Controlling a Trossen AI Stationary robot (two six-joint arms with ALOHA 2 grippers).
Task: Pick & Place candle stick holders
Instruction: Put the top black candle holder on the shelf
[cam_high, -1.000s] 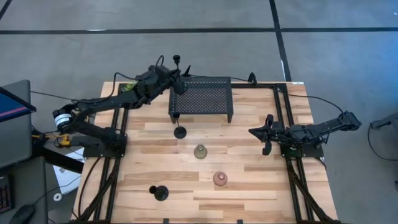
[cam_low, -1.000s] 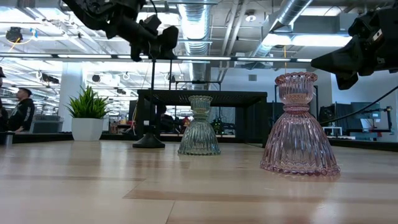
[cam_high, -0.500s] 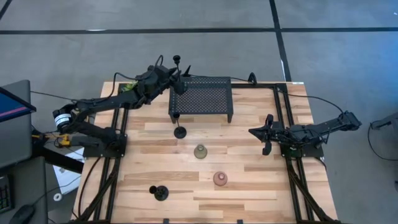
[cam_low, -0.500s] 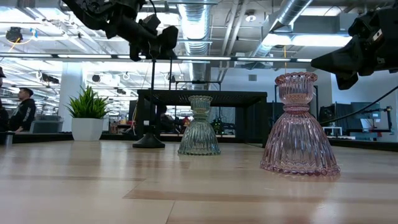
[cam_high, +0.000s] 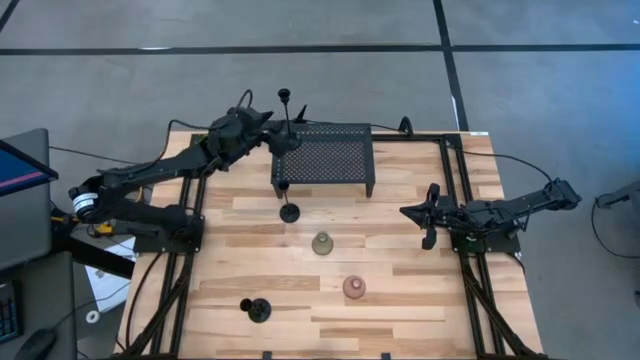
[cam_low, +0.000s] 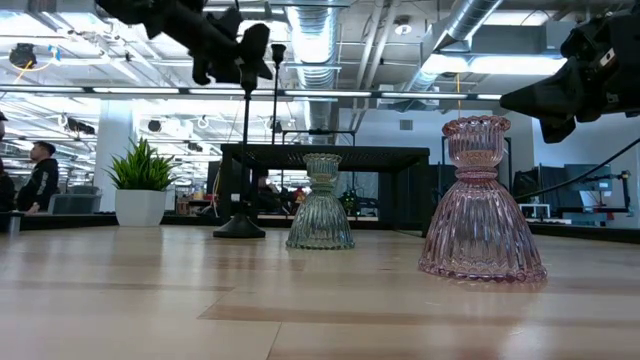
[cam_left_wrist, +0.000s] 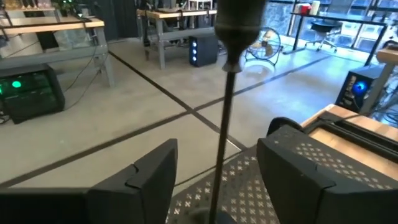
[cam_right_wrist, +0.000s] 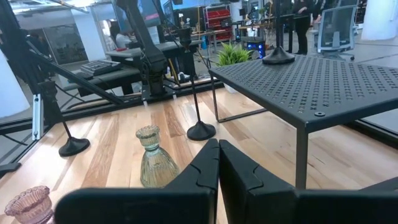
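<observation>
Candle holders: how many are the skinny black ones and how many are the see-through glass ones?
Slim black stemmed holders: 3, one on the black perforated metal stand, one on the wooden table before the stand, one near the front edge.
Squat ribbed glass holders: 2, greenish-grey and pinkish.
Total: 5

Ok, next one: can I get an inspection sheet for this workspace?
Surface: planked wooden table.
Job's things: tall black holder upright on the stand; second black holder, green holder, pink holder and short black holder on the table.
Clutter: potted plant.
Grippers: left end effector open, straddling the tall holder's stem; right end effector shut, idle right of the stand.
Cables: left cable and right cable run off the table.
Surroundings: open lab; person far off.
</observation>
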